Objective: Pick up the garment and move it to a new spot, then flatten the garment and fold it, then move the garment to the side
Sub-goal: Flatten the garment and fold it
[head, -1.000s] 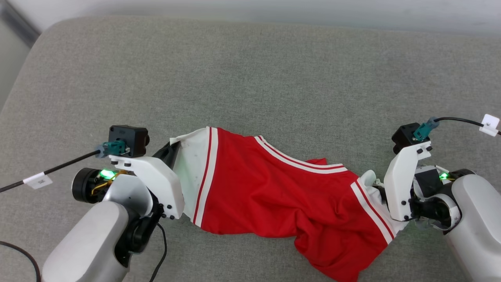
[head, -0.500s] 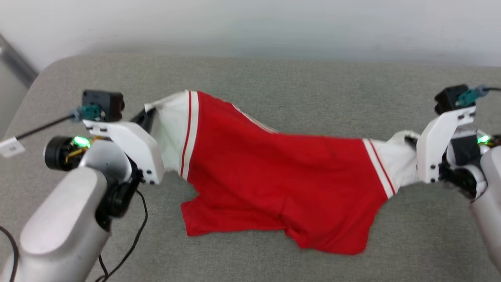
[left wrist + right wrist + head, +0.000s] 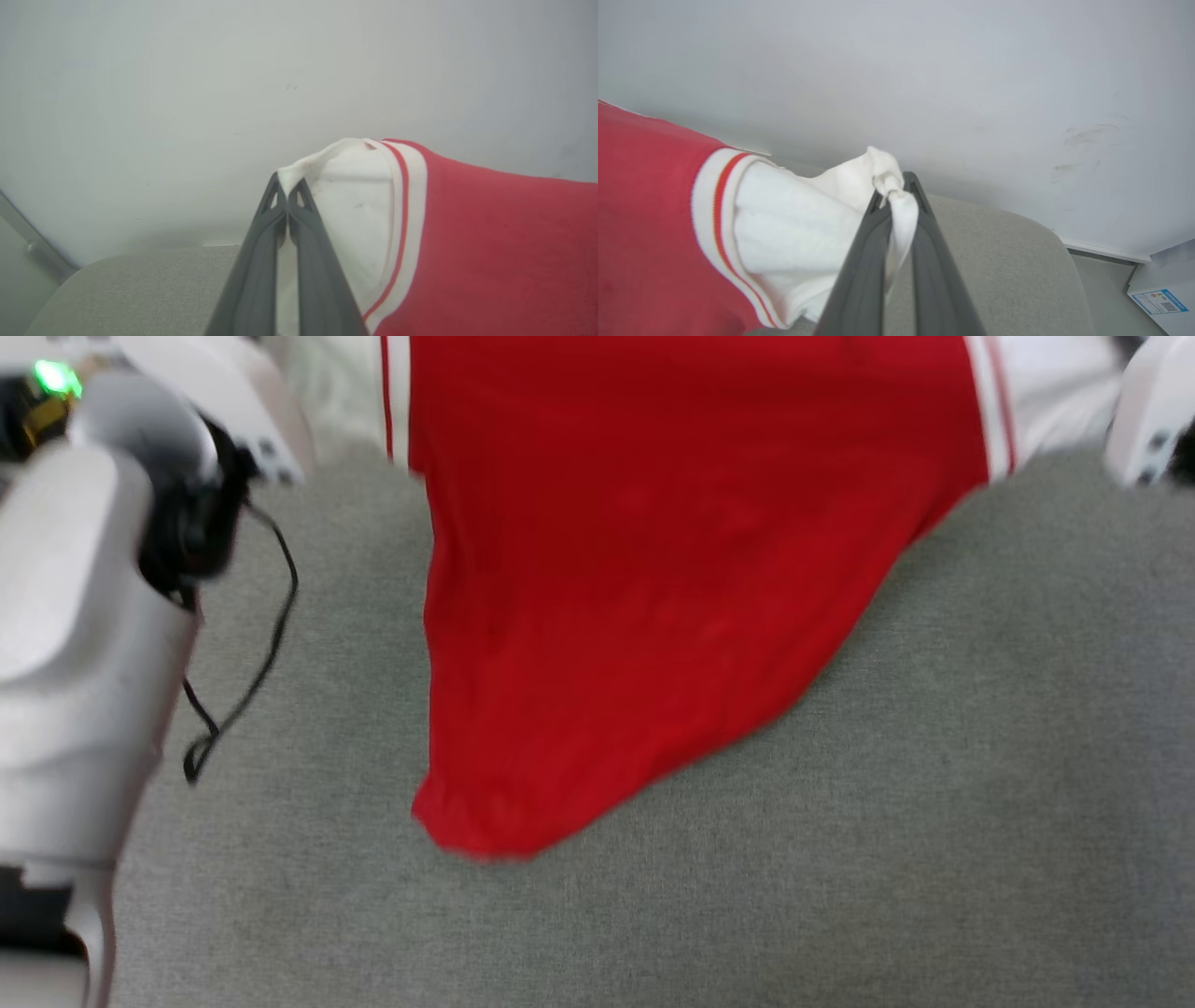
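The garment (image 3: 653, 569) is soft red cloth with white sleeves and thin red-and-white stripes where the sleeves join. It hangs in the air between the two arms, wide at the top and narrowing to a rounded point at the bottom. That low point seems to sit just over the grey cushion (image 3: 934, 803), but the head view is blurry and I cannot tell if it touches.

The cushion is flat, fuzzy woven fabric; it has lots of open room to the right of the cloth and below it. A thin black cable (image 3: 272, 653) loops down beside the smooth, pale left arm (image 3: 75, 663), near the cloth's left edge.

In the left wrist view, the left gripper (image 3: 288, 184) has its two long dark fingers pressed together on the tip of a white sleeve (image 3: 355, 200). The sleeve has small grey marks; behind it is a plain pale wall (image 3: 187, 93).

In the right wrist view, the right gripper (image 3: 896, 186) pinches the other sleeve (image 3: 798, 219); a bunched knot of cloth pokes out past the fingertips. The cushion's corner curves round there; past it are grey floor (image 3: 1106, 289) and a white box (image 3: 1164, 298) with a blue label.
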